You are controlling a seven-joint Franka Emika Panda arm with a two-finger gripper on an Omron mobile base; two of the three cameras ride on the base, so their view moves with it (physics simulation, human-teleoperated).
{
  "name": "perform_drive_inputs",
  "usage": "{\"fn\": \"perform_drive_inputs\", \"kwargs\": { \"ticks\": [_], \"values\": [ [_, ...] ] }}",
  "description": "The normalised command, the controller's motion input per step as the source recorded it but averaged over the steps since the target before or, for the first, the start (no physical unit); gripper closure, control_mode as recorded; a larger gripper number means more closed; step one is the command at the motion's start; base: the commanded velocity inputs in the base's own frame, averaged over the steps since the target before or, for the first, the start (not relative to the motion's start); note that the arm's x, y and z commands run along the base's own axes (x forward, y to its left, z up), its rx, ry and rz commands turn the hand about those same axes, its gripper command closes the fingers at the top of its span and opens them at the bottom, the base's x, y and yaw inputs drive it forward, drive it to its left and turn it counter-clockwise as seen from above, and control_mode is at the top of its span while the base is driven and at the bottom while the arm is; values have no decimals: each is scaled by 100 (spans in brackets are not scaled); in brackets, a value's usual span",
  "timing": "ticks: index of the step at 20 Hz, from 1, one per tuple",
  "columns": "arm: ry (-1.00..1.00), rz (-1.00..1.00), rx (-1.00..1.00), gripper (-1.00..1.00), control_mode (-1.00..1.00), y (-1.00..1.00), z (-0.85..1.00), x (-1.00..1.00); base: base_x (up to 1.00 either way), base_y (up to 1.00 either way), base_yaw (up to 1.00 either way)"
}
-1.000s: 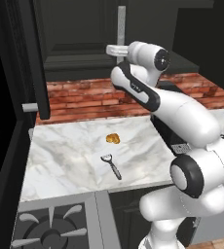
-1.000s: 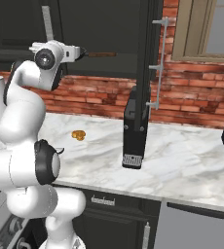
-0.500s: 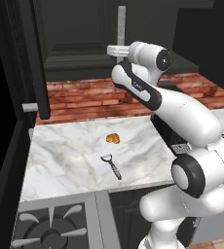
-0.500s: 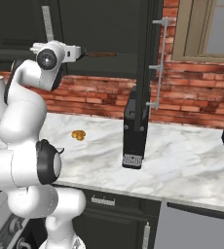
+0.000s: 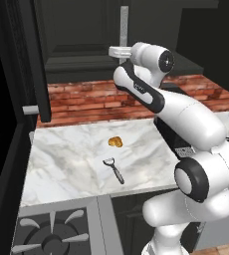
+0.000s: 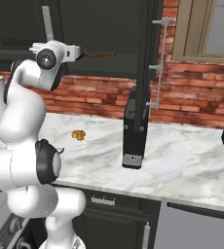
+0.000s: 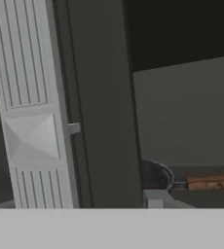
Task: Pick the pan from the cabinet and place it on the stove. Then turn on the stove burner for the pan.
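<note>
Left base view: you're in step one, reaching for the pan, w/ the arm raised high, elbow bent, hand level and aimed at the cabinet front (image 5: 86,35) above the brick backsplash; the claw (image 5: 111,51) end sits at the cabinet mouth and you can't tell its spread here. On the worktop (image 5: 76,164) lie a peeler (image 5: 114,169) and a small orange bit (image 5: 115,142), well apart from the hand; the stove (image 5: 47,234) grate shows at lower left. Right base view: the hand points forward at the cabinet front, with the pan (image 6: 102,54) off to its right, whose brown handle sticks out to the right of the claw (image 6: 83,52), apparently not yet gripped. Hand view: the pan's rim (image 7: 155,175) and handle lie low right, beside a door edge w/ a silver bar handle (image 7: 28,104). Claw state: can't tell, tips hidden. Next, I'd judge: shift toward the handle, then close on it.
</note>
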Motion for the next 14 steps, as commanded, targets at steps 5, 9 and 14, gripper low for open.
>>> {"fn": "perform_drive_inputs", "kwargs": {
  "ticks": [5,9,14],
  "values": [
    [0,0,0,100,-100,30,-3,5,0,0,0],
    [0,0,-5,100,-100,52,-5,0,0,0,0],
    [0,0,-5,100,-100,58,-5,-1,0,0,0]
  ]
}}
